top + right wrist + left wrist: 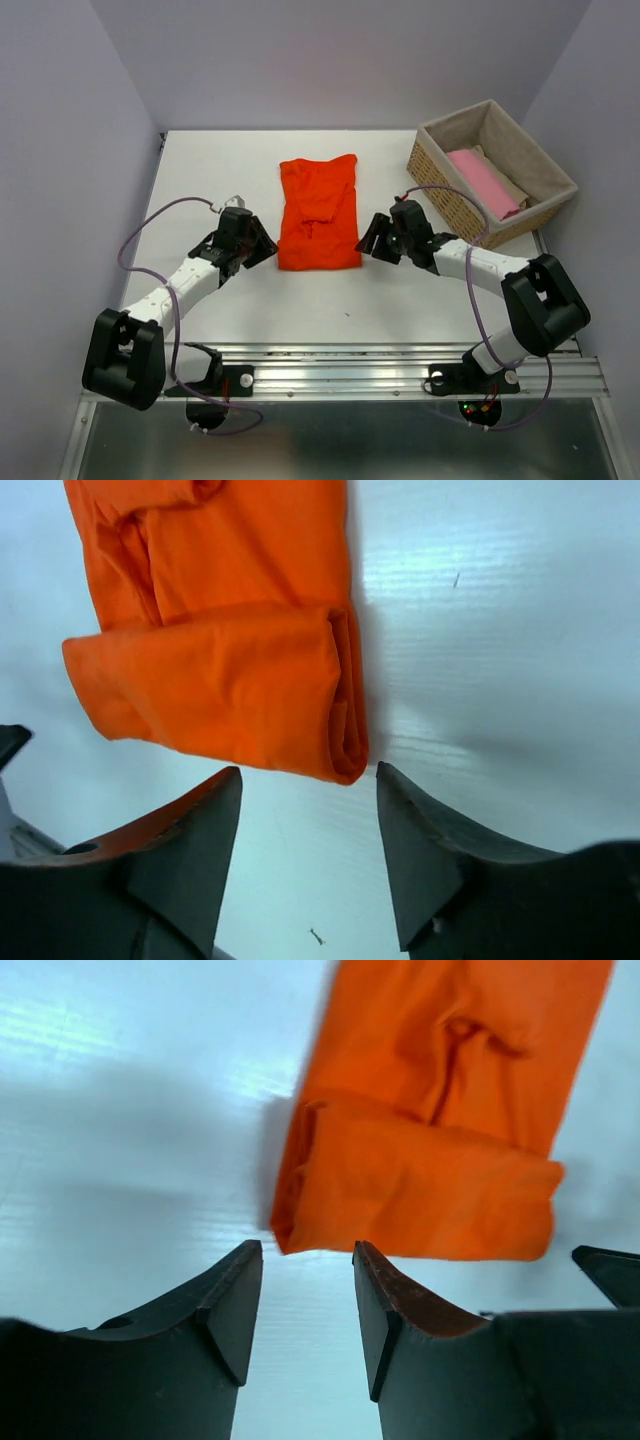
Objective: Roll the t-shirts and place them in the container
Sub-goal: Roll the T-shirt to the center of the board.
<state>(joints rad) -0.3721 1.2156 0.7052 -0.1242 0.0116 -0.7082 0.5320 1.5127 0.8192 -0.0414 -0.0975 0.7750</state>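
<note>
Left hand (pixel 262 245) and right hand (pixel 378 238) flank the orange t-shirt (pixel 318 215) on the desk (pixel 200 180), 1 each side. Left wrist: jaws part-open, empty, its rolled end just ahead. Right wrist: same. Risk: the loose roll probably unwinds, nothing pins it.

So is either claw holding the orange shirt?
No, the left gripper and right gripper stand open beside the orange t-shirt, gripping nothing.

Bright orange-red t-shirt (pixel 318 212) lies at ctr of table (pixel 200 170), folded lengthwise into a narrow strip, near end rolled up into a loose tube, rest flat w/ creases. Far right: pale pink t-shirt (pixel 485 182) & beige one (pixel 514 190), side by side in wicker basket (pixel 440 175).
</note>
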